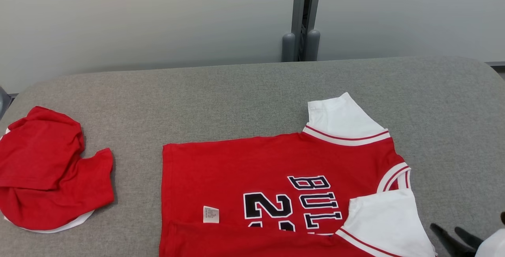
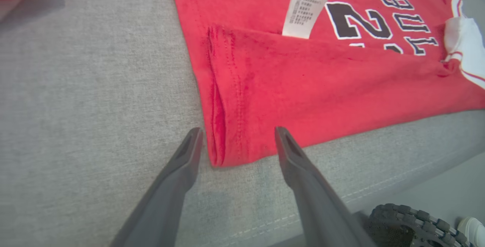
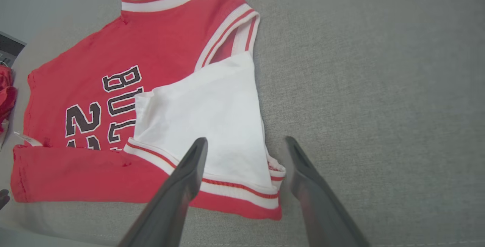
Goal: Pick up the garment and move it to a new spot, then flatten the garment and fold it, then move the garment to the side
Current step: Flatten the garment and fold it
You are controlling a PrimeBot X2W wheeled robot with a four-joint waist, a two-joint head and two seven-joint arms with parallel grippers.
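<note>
Jaws stand wide on my left gripper (image 2: 238,130) and right gripper (image 3: 246,140), each over a near corner of the red Bulls jersey (image 1: 252,166) lying flat on the grey table (image 1: 236,99), near edge folded inward, so nothing drags the fold

A red cloth shirt (image 1: 236,166) with short white sleeves lies spread out flat on the grey tabletop (image 1: 197,99). Its neck hole (image 1: 394,176) points to the right. Black letters (image 1: 317,202) and a big black number (image 1: 268,205), both with white edges, show on top. The side nearest the robot is folded over in a long red strip (image 1: 244,243) that hides part of the number. A small white tag (image 1: 210,214) pokes out at that fold. The far sleeve (image 1: 343,117) sticks out flat. The near sleeve (image 1: 384,219) is folded in over the red part.
</note>
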